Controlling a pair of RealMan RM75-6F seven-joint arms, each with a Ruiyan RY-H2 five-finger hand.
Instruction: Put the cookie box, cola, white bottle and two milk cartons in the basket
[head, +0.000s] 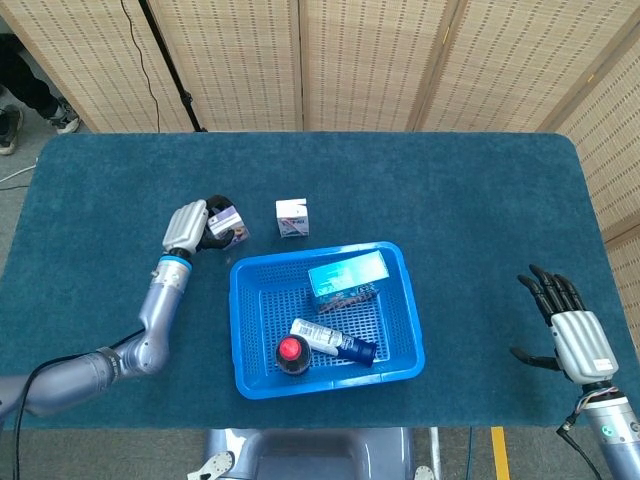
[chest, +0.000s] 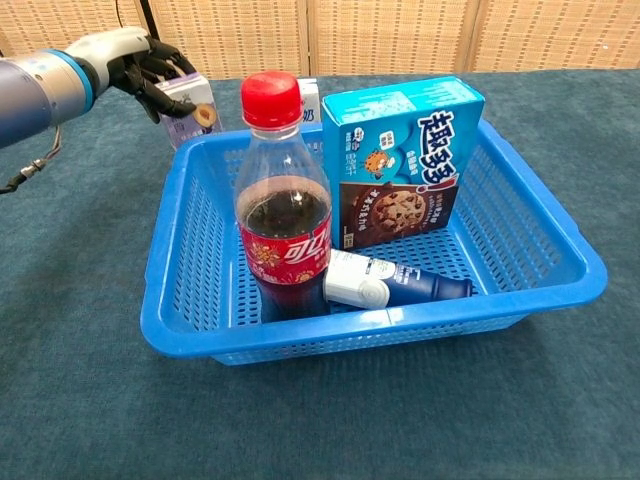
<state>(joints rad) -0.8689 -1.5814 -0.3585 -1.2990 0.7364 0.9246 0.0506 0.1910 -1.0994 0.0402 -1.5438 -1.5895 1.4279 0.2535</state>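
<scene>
On the blue-carpeted table, just beyond the far left corner of the blue basket, the left hand is gripping a purple milk carton, its fingers wrapping around the carton's sides. From the chest view the same left hand is holding the purple milk carton tilted and raised off the cloth, beside the basket rim.

A white milk carton is sitting upright on the table, to the right of the held one and just past the basket's far wall.

Inside the basket, the cookie box is leaning upright against the far wall, the cola is standing near the left front, and the white bottle is lying flat beside it, touching its base.

At the near right edge, the right hand is resting well apart from everything, fingers spreading wide and holding nothing.
</scene>
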